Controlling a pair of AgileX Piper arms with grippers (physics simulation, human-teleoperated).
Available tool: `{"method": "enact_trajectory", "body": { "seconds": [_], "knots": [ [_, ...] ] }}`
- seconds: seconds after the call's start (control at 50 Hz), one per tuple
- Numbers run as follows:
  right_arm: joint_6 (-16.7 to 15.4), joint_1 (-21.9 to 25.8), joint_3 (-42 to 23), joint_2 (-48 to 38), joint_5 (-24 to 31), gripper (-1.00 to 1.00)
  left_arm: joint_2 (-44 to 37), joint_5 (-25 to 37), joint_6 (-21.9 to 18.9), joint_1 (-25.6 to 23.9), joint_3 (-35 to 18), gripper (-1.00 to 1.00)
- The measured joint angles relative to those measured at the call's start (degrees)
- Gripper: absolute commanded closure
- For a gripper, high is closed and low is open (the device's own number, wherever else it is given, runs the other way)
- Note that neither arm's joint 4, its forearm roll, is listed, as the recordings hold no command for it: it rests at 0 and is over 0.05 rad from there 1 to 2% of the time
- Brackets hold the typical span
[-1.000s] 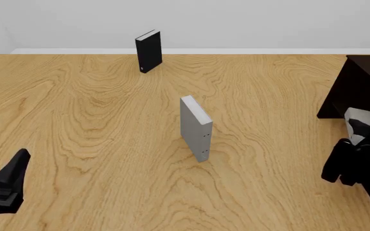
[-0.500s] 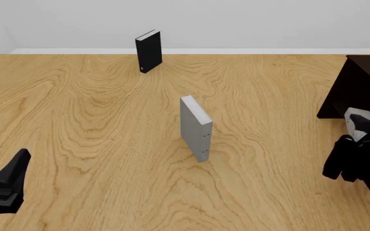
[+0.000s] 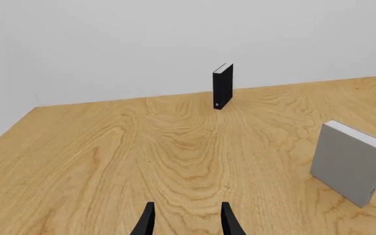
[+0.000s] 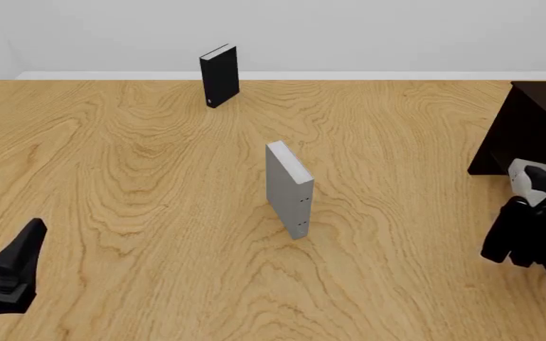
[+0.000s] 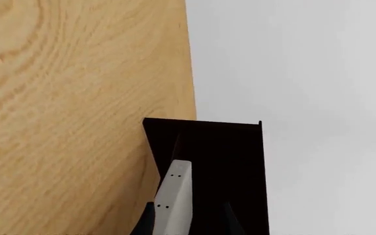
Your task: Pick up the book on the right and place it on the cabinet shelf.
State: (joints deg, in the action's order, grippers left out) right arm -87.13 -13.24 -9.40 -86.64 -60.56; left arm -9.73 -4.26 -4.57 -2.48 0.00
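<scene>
Book point(image 4: 522, 177) released between our open right gripper point(image 5: 186, 226) fingers, standing on cabinet shelf point(image 4: 536, 128) as half second ago; placement done. Left gripper point(image 3: 186, 223) parted, empty, idle.

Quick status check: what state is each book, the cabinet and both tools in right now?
Grey book: let go, standing on the cabinet shelf.
Second grey book: standing upright mid-table, untouched.
Black book: upright near the far wall.
Cabinet: grey book on its shelf.
Left tool: open, holding nothing.
Right tool: open, by the placed grey book.
</scene>
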Motion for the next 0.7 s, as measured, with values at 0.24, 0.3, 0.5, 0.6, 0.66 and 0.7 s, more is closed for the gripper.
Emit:
{"method": "enact_trajectory", "body": {
  "seconds": [0.24,0.3,0.5,0.6,0.66,0.7],
  "knots": [
    [0.0,0.0,0.2,0.1,-0.2,-1.0,-0.1,-0.1,0.0,0.0,0.0,-1.0],
    [0.0,0.0,0.3,0.1,-0.2,-1.0,0.0,-0.1,0.0,0.1,0.0,-1.0],
    [0.0,-0.1,0.4,0.2,-0.3,-1.0,0.1,0.1,-0.1,0.1,0.0,-1.0],
    [0.0,-0.2,0.5,0.2,-0.3,-1.0,0.2,0.1,-0.1,0.1,0.0,-1.0],
    [0.0,-0.2,0.5,0.2,-0.3,-1.0,0.2,0.2,-0.1,0.1,0.0,-1.0],
    [0.0,-0.3,0.6,0.1,-0.5,-1.0,0.3,0.3,-0.1,0.1,0.0,-1.0]
  ]
}}
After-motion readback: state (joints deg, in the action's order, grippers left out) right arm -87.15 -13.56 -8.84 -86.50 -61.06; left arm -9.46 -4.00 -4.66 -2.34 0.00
